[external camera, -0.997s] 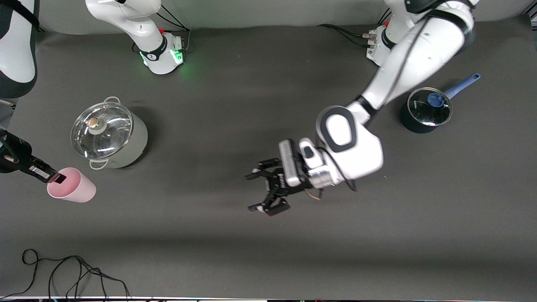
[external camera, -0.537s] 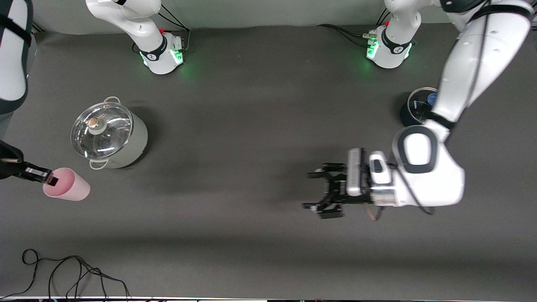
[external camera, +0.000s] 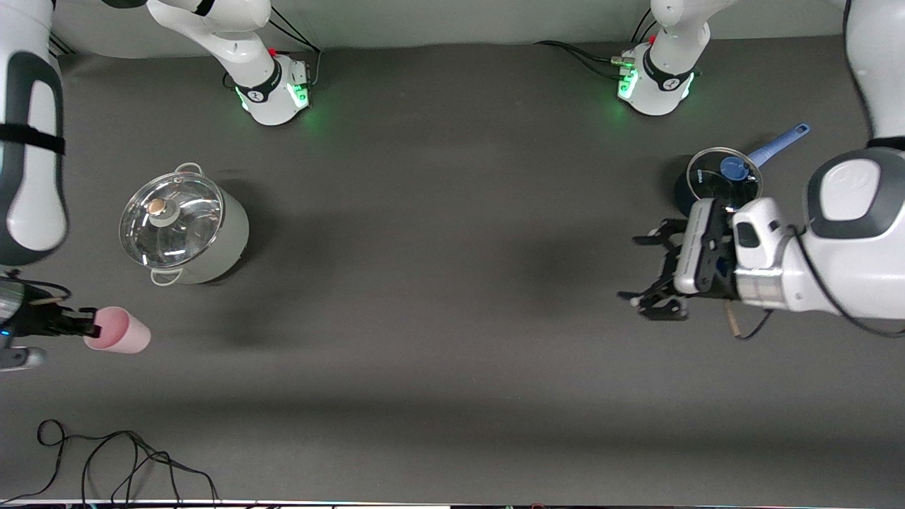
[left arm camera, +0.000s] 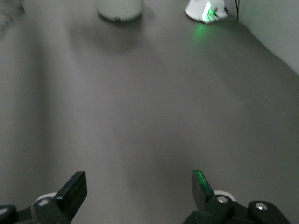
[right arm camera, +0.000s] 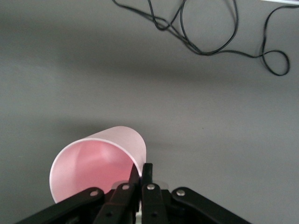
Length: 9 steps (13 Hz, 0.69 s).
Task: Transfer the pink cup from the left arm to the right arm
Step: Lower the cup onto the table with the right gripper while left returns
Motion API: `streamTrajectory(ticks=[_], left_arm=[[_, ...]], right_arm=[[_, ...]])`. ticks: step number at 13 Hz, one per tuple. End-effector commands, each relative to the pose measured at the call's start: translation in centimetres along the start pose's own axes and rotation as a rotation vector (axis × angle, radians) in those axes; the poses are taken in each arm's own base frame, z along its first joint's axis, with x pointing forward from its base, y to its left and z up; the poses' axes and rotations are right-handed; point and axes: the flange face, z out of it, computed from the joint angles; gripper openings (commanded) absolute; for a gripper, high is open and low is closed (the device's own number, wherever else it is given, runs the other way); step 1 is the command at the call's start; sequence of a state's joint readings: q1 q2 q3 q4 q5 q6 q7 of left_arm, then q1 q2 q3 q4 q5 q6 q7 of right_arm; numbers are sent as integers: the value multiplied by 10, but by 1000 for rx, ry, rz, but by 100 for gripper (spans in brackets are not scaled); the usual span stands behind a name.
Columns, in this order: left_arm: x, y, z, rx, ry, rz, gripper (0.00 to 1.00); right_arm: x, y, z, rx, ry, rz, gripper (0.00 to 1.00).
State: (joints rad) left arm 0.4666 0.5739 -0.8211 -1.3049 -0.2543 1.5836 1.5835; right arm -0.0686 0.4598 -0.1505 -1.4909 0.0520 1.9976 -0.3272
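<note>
The pink cup (external camera: 119, 332) is held on its side at the right arm's end of the table, mouth turned toward the gripper. My right gripper (external camera: 88, 326) is shut on its rim. In the right wrist view one finger sits inside the pink cup (right arm camera: 100, 161) and the other outside, the right gripper (right arm camera: 141, 169) pinching the wall. My left gripper (external camera: 647, 272) hangs open and empty over the left arm's end of the table, beside the blue saucepan. Only bare mat shows between the wide-apart tips of the left gripper (left arm camera: 138, 182).
A cream-white pot with a glass lid (external camera: 182, 226) stands beside the cup, farther from the front camera. A blue-handled saucepan with a lid (external camera: 717, 182) sits close to the left gripper. A black cable (external camera: 120, 459) loops along the table's near edge.
The left arm has swung from the middle of the table toward its own end, still open. The right gripper has lowered the cup and tipped it flatter.
</note>
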Motion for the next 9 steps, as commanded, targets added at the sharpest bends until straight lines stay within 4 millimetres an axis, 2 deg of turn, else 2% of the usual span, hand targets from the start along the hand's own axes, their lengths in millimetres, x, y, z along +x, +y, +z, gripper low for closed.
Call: streamTrajectory(ticks=[1, 2, 3, 5, 8, 9], left_arm=[[-11, 22, -25, -44, -139, -157, 100], [-27, 31, -43, -41, -172, -237, 100], [-34, 35, -56, -31, -178, -288, 100], [-58, 43, -72, -12, -196, -415, 100], [-39, 55, -98, 84, -327, -597, 100], [-30, 61, -97, 80, -370, -650, 100]], right_arm=[[2, -1, 36, 6, -26, -72, 0], [2, -1, 48, 8, -43, -95, 0], [4, 0, 62, 11, -54, -115, 0], [13, 0, 87, 12, -76, -123, 0], [21, 2, 123, 11, -104, -137, 0], [23, 5, 131, 10, -107, -142, 0]])
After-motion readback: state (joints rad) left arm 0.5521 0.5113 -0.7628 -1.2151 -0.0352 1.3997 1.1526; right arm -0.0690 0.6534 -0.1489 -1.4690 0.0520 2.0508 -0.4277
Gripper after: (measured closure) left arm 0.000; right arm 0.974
